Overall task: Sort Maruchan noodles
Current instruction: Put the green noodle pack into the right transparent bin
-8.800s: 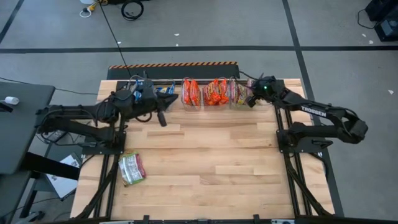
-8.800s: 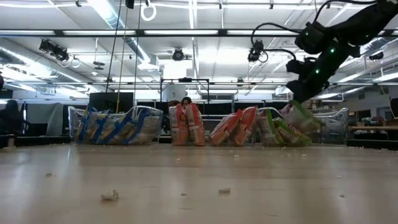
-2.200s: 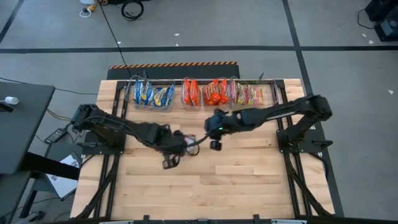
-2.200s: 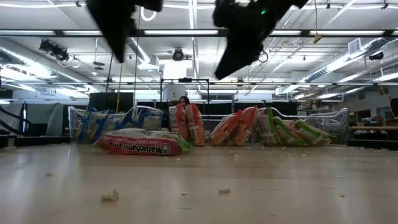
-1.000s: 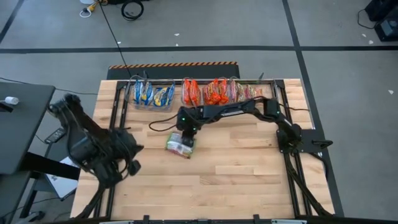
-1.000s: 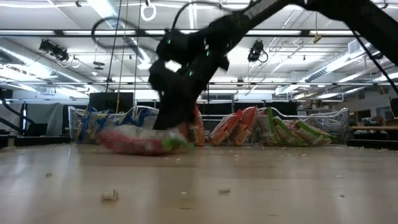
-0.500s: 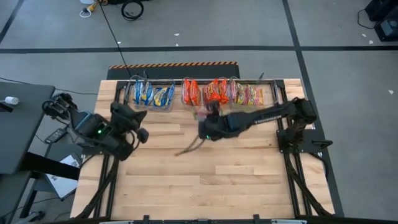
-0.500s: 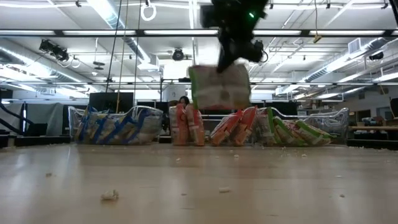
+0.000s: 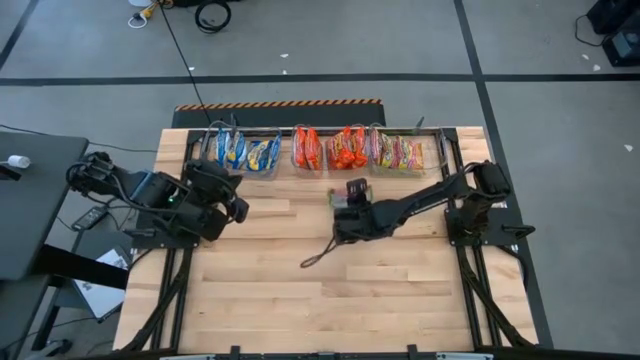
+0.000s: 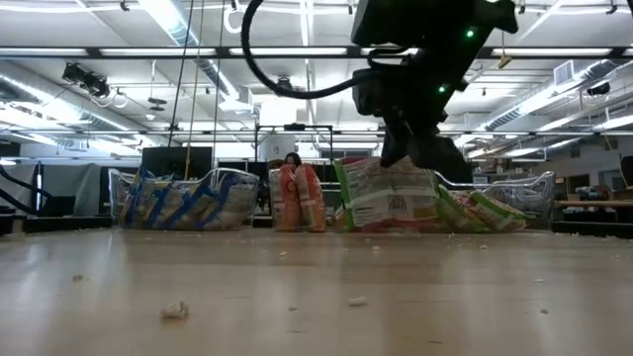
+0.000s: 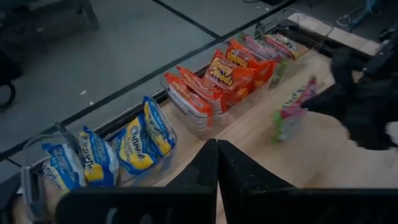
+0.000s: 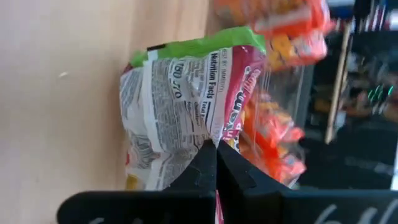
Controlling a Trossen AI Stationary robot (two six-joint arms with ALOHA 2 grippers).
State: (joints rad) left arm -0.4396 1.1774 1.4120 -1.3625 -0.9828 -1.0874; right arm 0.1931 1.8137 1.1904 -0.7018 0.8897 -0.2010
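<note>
Got the green-pink packet [image 12: 186,106] off the table now, right gripper [image 9: 352,196] clamped on it, bins [image 9: 400,158] just ahead; left gripper [image 9: 236,207] pulled back, fingers together, so nearly sorted

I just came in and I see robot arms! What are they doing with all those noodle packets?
The right gripper is shut on a green-and-pink noodle packet, carrying it above the table near the clear bins of sorted packets along the far edge. The left gripper waits shut at the table's left side, holding nothing.
</note>
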